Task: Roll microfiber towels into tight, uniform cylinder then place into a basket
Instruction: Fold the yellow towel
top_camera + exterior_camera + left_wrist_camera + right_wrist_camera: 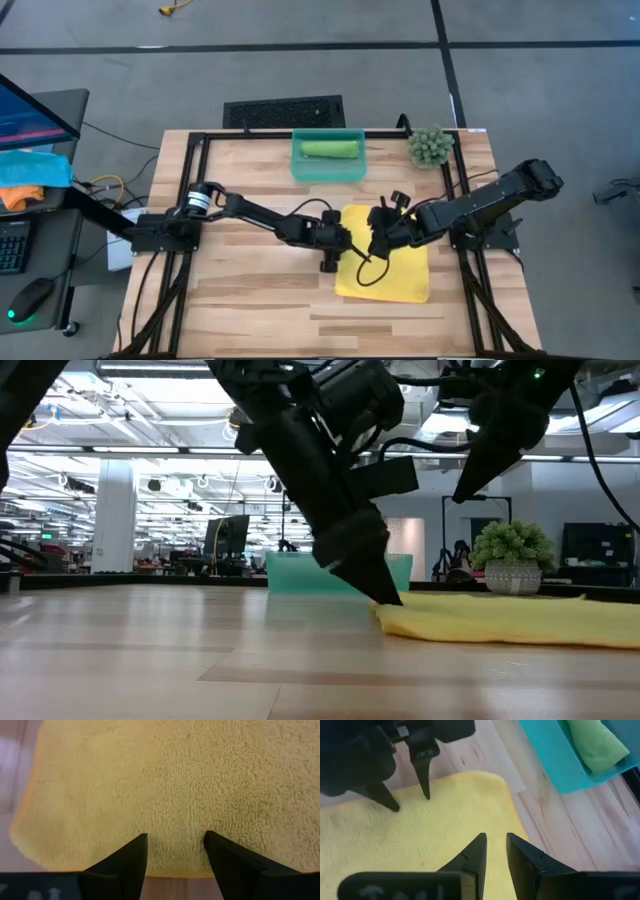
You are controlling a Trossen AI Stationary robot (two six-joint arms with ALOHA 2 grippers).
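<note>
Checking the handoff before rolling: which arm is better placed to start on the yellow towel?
Probably left: the left gripper is open, fingertips down at the yellow towel's edge; the right gripper hangs above it.

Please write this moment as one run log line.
green towel: rolled, in basket | yellow towel: flat | left gripper: part open at it | right gripper: mostly closed over it

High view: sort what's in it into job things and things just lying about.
Job:
yellow towel, flat on the table
green towel, rolled, in the basket
basket
left gripper, at the yellow towel's edge
right gripper, over the towel

Lying about:
potted plant
black grille panel
blue cloth
orange cloth
</note>
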